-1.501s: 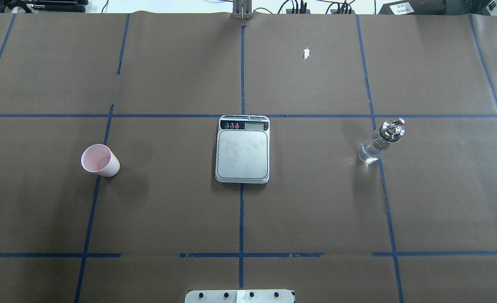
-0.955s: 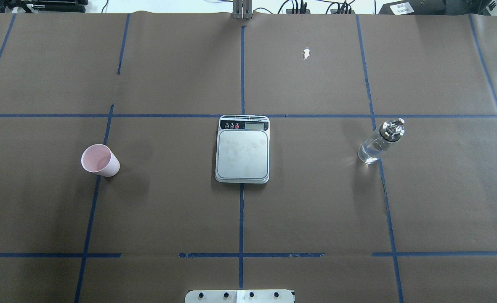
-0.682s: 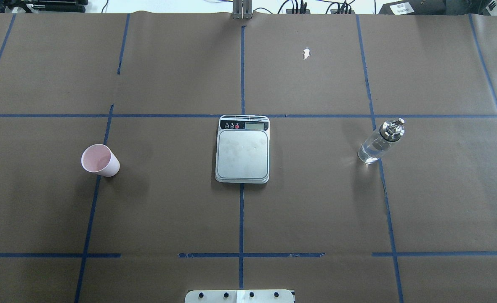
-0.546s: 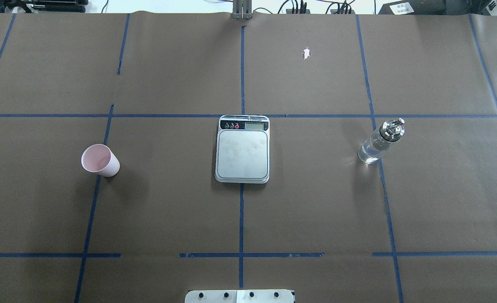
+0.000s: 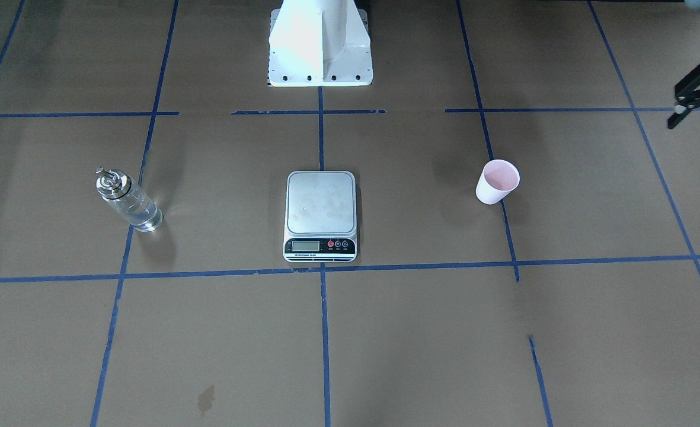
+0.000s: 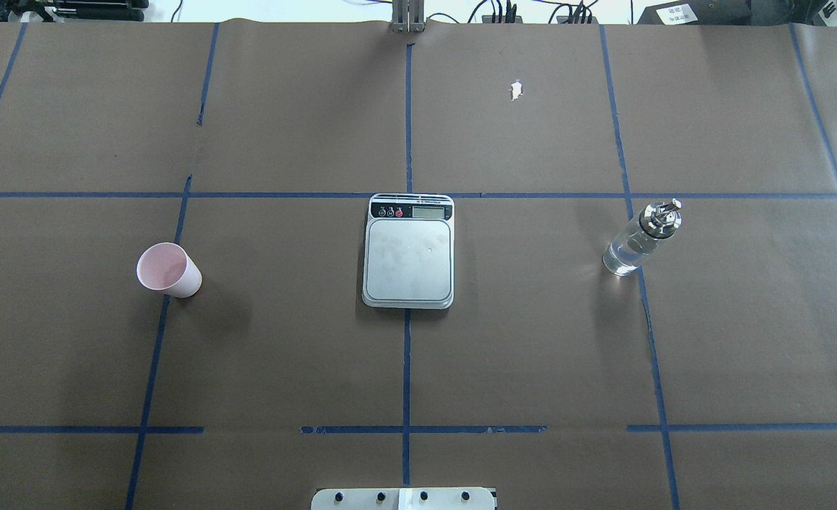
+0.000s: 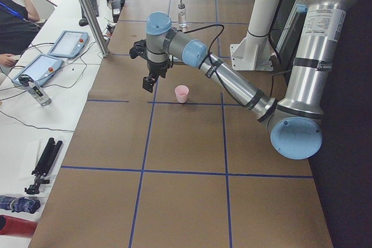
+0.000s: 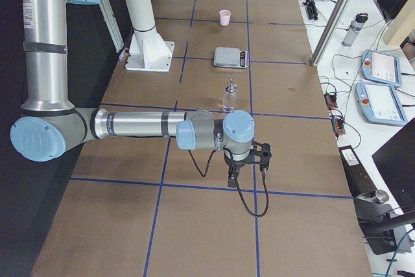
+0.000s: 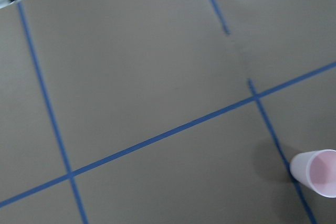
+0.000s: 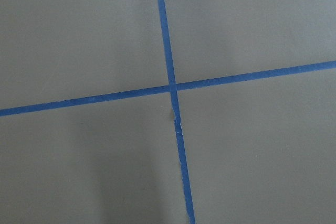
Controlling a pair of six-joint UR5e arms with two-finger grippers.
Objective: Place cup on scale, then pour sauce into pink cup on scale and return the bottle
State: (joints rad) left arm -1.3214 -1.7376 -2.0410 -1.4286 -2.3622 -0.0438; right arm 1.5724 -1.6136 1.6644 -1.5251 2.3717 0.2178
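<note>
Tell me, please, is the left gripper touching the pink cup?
Apart. In the front-facing view the left gripper is at the right edge, and the cup stands alone, with bare brown paper between them.

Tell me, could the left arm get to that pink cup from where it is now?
Probably yes. The left gripper hangs above the table near the cup, which stands upright on its own. Nothing lies between them; the scale is well off to one side.
</note>
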